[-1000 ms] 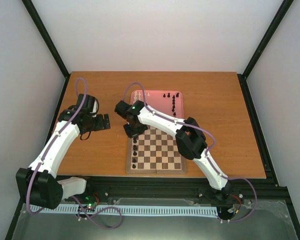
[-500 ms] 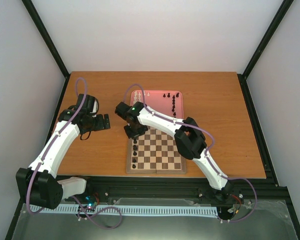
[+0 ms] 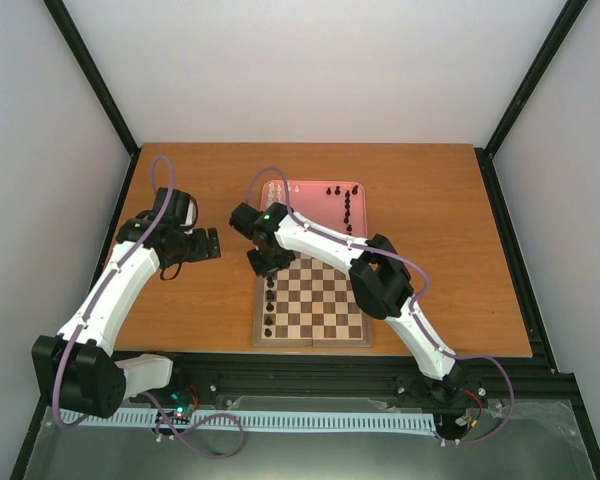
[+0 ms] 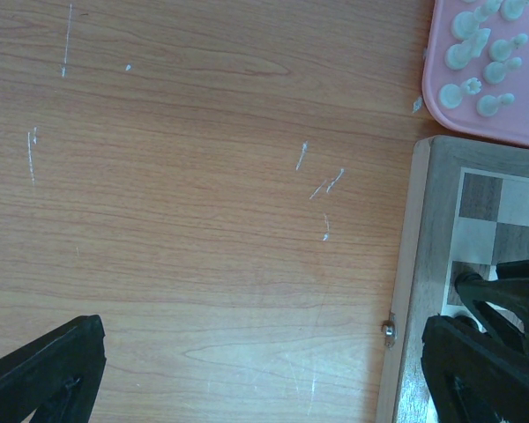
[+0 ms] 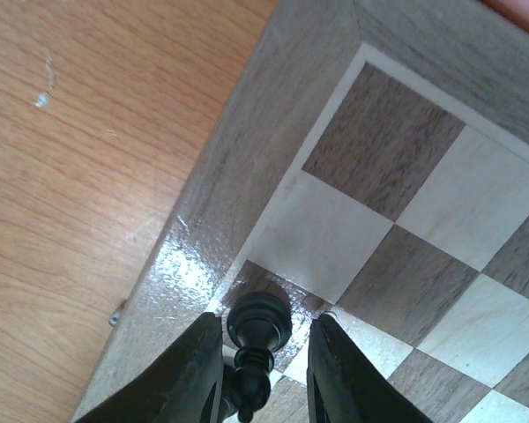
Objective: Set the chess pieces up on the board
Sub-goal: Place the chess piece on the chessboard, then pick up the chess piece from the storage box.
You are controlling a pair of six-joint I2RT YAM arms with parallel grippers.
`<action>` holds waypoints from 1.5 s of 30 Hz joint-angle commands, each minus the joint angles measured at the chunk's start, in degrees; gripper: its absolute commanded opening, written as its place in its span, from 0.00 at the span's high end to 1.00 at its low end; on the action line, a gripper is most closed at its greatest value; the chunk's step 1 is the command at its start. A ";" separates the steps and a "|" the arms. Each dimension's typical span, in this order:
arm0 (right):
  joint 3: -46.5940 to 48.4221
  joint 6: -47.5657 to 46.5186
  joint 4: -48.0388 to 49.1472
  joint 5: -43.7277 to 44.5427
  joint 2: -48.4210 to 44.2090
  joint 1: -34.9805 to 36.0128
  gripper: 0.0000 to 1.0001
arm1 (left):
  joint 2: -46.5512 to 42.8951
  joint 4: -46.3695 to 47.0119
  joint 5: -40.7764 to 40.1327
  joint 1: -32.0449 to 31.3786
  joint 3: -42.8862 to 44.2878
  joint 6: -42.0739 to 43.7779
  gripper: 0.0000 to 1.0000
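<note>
Right gripper (image 5: 263, 328) loosened off black piece (image 5: 257, 315) | piece upright on board (image 5: 238, 185)

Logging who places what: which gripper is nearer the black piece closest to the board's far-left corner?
Right. The right gripper has its jaws either side of the black piece; the left gripper hovers over table, left of the board.

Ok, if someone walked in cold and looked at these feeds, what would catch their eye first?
Probably the right gripper at the board's far-left corner, a black piece upright between its parted jaws. Then the pink tray just beyond the board, holding cream pieces on its left and black pieces on its right. The left gripper hangs open over the table, left of the board.
</note>
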 commanded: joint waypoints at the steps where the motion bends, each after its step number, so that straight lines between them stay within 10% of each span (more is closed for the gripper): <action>1: 3.35 -0.08 0.44 0.75 -0.37 -0.29 0.71 | 0.44 1.06 0.39 0.16 0.88 0.85 0.00; 45: 14.34 -10.19 7.78 4.85 5.58 -36.48 0.59 | 12.90 2.59 0.79 0.16 9.00 -2.63 0.00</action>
